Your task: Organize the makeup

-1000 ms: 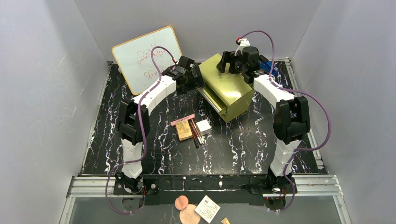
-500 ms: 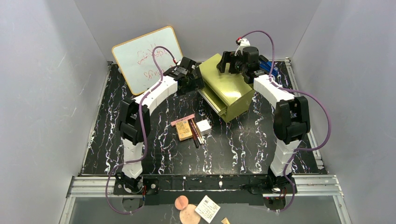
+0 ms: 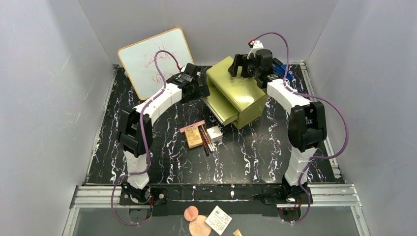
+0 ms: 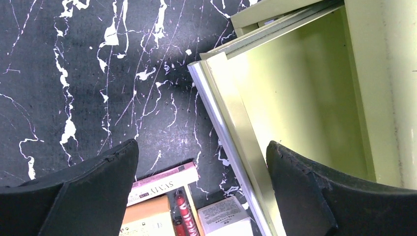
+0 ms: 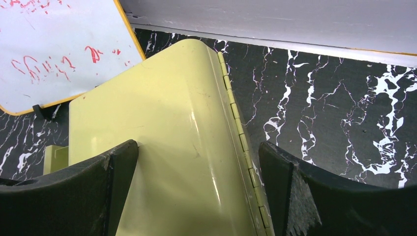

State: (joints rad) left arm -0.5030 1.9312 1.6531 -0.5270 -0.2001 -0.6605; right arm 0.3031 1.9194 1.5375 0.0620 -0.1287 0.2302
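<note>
The makeup lies grouped at the table's middle: a pink case (image 3: 192, 127), a tan-orange palette (image 3: 193, 138), slim pencils (image 3: 206, 138) and a white box (image 3: 214, 133). The left wrist view shows the pink case (image 4: 162, 183), the palette (image 4: 147, 221), a red pencil (image 4: 186, 216) and the white box (image 4: 223, 216). My left gripper (image 3: 200, 89) (image 4: 201, 152) is open, its jaws either side of the front lip of the pulled-out drawer (image 3: 220, 107) (image 4: 223, 132). My right gripper (image 3: 242, 66) (image 5: 196, 152) is open over the top of the olive-yellow chest (image 3: 242, 93) (image 5: 162, 147).
A whiteboard (image 3: 152, 59) (image 5: 54, 49) with red writing leans on the back wall at the left. Blue items (image 3: 285, 70) lie behind the right arm. Loose cards and discs (image 3: 206, 221) lie below the table's near rail.
The drawer has slid further out of the chest toward the left front. My left gripper has moved that way with it. The right gripper has stayed on the chest.
</note>
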